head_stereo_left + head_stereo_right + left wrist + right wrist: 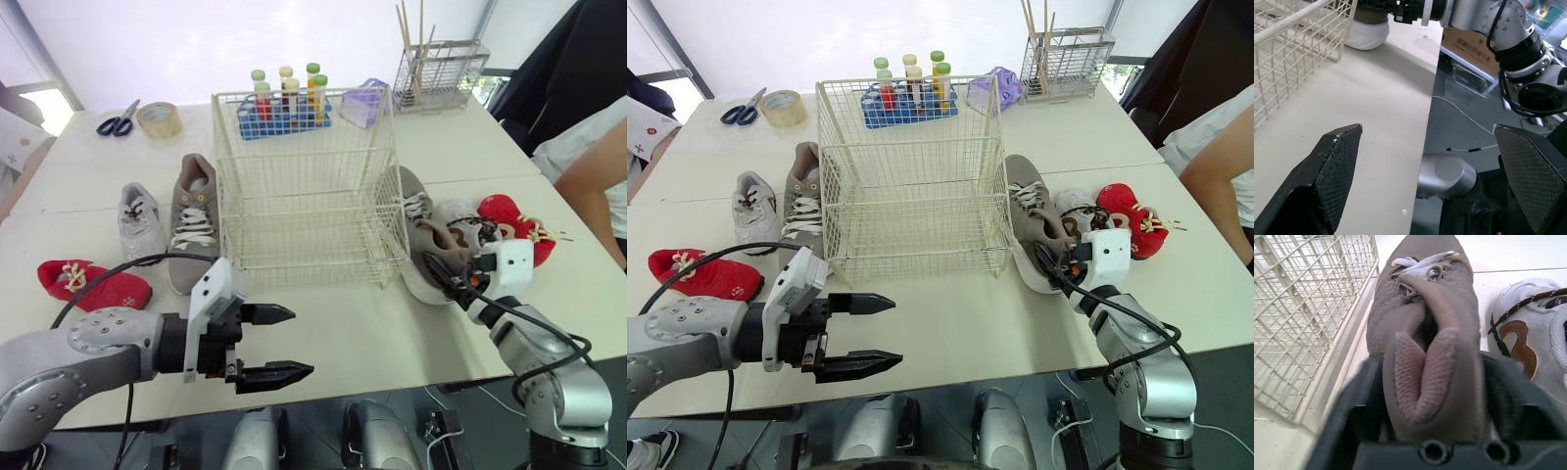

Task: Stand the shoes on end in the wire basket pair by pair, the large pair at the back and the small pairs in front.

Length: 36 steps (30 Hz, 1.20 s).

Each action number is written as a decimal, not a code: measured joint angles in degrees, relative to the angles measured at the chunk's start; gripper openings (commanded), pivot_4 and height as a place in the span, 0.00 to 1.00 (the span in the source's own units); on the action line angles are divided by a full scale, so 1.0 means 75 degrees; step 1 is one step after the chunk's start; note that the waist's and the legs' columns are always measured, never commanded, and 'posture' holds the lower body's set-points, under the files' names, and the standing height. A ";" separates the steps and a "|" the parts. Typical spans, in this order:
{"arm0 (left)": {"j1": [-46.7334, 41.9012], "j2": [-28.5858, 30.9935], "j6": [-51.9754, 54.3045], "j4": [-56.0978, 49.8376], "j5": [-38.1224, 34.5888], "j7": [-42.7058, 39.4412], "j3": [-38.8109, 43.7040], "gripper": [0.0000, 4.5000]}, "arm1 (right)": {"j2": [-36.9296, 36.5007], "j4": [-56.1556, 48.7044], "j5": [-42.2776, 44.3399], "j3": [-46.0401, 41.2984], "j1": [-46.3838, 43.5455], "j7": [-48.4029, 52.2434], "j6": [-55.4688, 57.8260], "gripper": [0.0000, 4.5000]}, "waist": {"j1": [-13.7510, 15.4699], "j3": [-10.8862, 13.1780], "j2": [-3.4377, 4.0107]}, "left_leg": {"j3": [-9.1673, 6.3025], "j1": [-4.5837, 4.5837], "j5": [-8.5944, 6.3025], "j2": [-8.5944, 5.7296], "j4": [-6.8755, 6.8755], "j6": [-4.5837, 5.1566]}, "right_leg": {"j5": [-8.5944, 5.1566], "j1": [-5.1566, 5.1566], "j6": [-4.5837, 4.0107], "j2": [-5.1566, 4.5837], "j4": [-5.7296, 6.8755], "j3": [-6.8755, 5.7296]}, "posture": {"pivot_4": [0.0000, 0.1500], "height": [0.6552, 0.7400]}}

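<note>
**Head views.** The left arm comes in low along the near edge of the table [343, 313]. Its left pincer [299, 341] points toward the robot's right, with the fingers wide apart and holding nothing, over bare table in front of the wire basket [304, 186]. The right arm bends up from the near right corner. The right pincer [443, 270] is clamped on the heel of the held large shoe [419, 230], which lies just beside the basket's right wall with its toe pointing away. The heel hides most of the pincer's fingertips.

All the shoes lie on the table outside the basket. The other large shoe [193, 220] is along the left wall, with a small grey shoe [139, 220] next to it and a red small shoe [93, 284] nearer the robot. A second small grey shoe [460, 223] and a second red shoe [509, 220] sit on the right, partly behind the right wrist.

Behind the basket are scissors [118, 122], a tape roll [158, 118], a tube rack [284, 103] and a wire holder [436, 69] with sticks in it. A person's arm [593, 186] is cut off at the right edge.

**Left wrist view.** The two black fingers [1327, 171] stand far apart, with the table edge running between them. A corner of the basket shows, and beyond it the right arm at the white-soled heel.

**Right wrist view.** The shoe's heel collar is squeezed between the dark fingers [1364, 401], which are hard to make out. The basket wall is close on one side and the grey shoe on the other.
</note>
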 measured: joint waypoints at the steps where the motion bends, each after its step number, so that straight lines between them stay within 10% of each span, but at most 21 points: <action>1: -0.0005 0.0000 -0.0001 0.0000 0.0036 0.0000 0.0000 1.00 | -0.0133 -0.0038 -0.0045 0.0066 0.0001 0.0011 -0.0014 0.30 | -0.0006 -0.0005 -0.0008 | 0.0001 0.0003 0.0000 0.0000 -0.0001 0.0000 | -0.0002 0.0003 -0.0004 0.0000 0.0000 0.0000 | 1.00 1.00; 5: -0.0068 -0.0001 -0.0012 0.0013 0.0116 -0.0024 0.0000 1.00 | -0.0378 0.0041 -0.0171 0.0187 -0.0023 -0.0009 -0.0013 0.07 | 0.0009 -0.0037 -0.0058 | -0.0002 0.0007 -0.0001 0.0005 -0.0001 0.0000 | -0.0010 0.0009 -0.0018 0.0003 -0.0001 -0.0001 | 1.00 1.00; 21: -0.1127 -0.0376 -0.0219 0.1225 0.0961 -0.1480 -0.0484 1.00 | -0.1615 0.0623 0.0271 -0.1475 -0.3991 -0.0901 -0.0523 0.07 | 0.0011 0.0032 0.0053 | 0.0007 -0.0038 0.0035 -0.0006 -0.0022 -0.0055 | 0.0009 -0.0046 0.0003 0.0013 -0.0009 0.0005 | 1.00 1.00; 28: -0.1204 -0.0144 0.0043 0.1476 0.0462 -0.1540 0.0239 1.00 | -0.4304 0.4223 0.0476 0.0154 -0.8367 0.3829 -0.2444 0.07 | -0.0171 0.0064 0.0082 | 0.0029 -0.0033 0.0005 -0.0001 -0.0053 0.0000 | 0.0009 -0.0069 0.0003 0.0018 -0.0015 0.0029 | 1.00 1.00; 36: -0.0021 0.0680 0.0628 0.1661 -0.1814 -0.0426 0.3137 1.00 | -0.4075 0.5743 0.1125 0.2242 -1.0503 0.9356 -0.3106 0.07 | -0.0176 0.0074 0.0042 | 0.0034 -0.0034 0.0021 0.0014 -0.0071 -0.0028 | 0.0012 -0.0071 0.0006 -0.0014 -0.0025 0.0029 | 1.00 1.00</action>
